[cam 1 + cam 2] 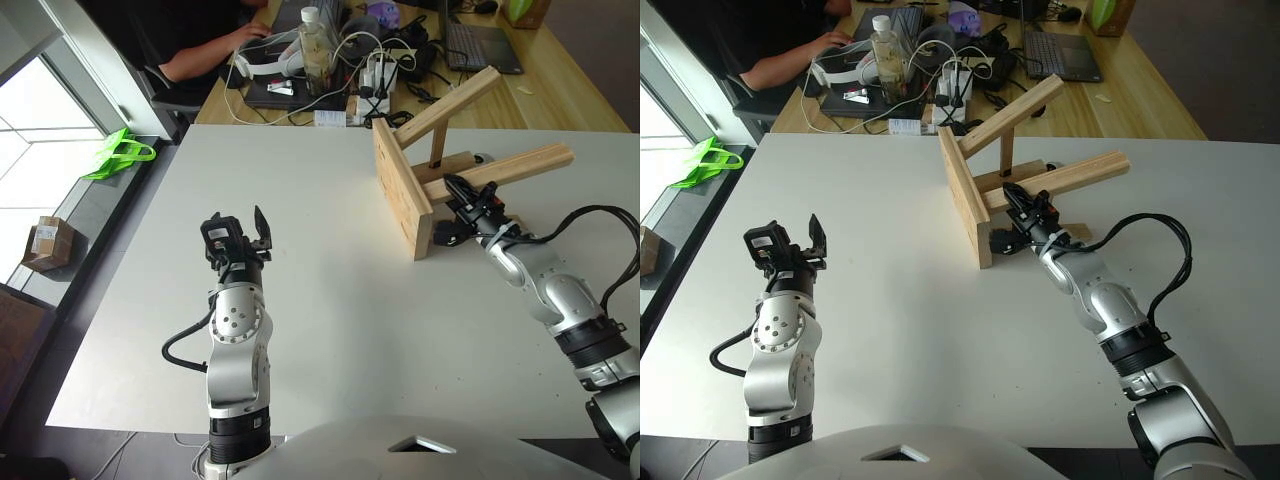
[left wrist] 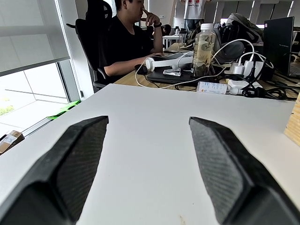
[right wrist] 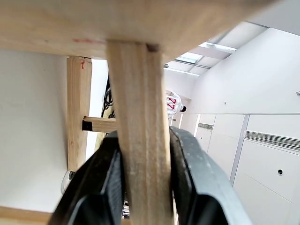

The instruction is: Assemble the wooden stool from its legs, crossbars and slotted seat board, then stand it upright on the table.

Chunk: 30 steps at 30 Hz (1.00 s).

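The stool (image 1: 437,165) looks assembled but lies sideways: right gripper (image 3: 143,159) clamped on a bar (image 3: 138,93) beside the seat board (image 1: 400,192), left gripper (image 2: 149,140) spread wide, well apart; tipping upright seems next.

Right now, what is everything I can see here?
table: one, white, under both arms.
stool: one, pale wood, on its side at the table's far right.
desk: one, wooden, behind the table.
bottle: one, clear, on the desk.
laptop: one, dark, on the desk.
bag: one, green, window ledge at left.
cardboard box: one, brown, window ledge at left.
left gripper: one, black, open, above the table's near left.
right gripper: one, black, shut on a stool leg.
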Tool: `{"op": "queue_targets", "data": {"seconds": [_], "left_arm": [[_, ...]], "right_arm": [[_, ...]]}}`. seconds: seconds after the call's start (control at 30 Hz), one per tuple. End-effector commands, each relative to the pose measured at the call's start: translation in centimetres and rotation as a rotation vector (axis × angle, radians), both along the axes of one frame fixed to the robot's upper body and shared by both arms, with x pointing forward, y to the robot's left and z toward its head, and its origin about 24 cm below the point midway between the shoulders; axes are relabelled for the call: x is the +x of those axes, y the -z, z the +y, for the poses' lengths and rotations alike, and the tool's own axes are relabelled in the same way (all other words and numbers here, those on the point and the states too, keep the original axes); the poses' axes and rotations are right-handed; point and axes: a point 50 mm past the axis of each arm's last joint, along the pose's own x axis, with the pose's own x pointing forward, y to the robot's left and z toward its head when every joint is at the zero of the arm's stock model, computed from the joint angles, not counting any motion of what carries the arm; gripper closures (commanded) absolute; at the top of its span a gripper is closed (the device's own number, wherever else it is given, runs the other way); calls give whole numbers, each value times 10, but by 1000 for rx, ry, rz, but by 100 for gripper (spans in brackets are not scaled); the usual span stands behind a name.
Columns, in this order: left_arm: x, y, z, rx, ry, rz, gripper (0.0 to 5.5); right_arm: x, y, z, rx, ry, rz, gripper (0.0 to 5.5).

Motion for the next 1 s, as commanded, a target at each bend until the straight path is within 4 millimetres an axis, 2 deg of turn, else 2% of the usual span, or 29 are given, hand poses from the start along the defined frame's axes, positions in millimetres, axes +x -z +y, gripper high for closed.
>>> {"op": "queue_targets", "data": {"seconds": [0.03,0.3,0.47,0.63,0.7,0.77,0.9,0.93,1.0], "left_arm": [[1,-2,-2,9,14,-2,228],[2,-2,-2,11,19,-2,228],[1,-2,-2,11,17,-4,228],[1,-3,-2,11,15,-5,228],[1,-3,-2,12,16,-5,228],[1,-3,-2,13,17,-5,228],[2,-4,0,18,13,-11,228],[2,-5,1,19,11,-13,228],[2,-5,2,21,9,-15,228]], "right_arm": [[2,-4,-1,41,15,-1,436],[4,-13,3,12,-12,-61,436],[8,-35,8,169,-20,-91,437],[3,-47,19,487,-55,30,438],[0,-49,25,672,-66,129,438],[-1,-47,26,821,-47,225,438],[0,-29,19,1238,104,443,438],[-1,-27,18,1317,122,474,406],[-4,-25,19,1450,116,530,383]]}}
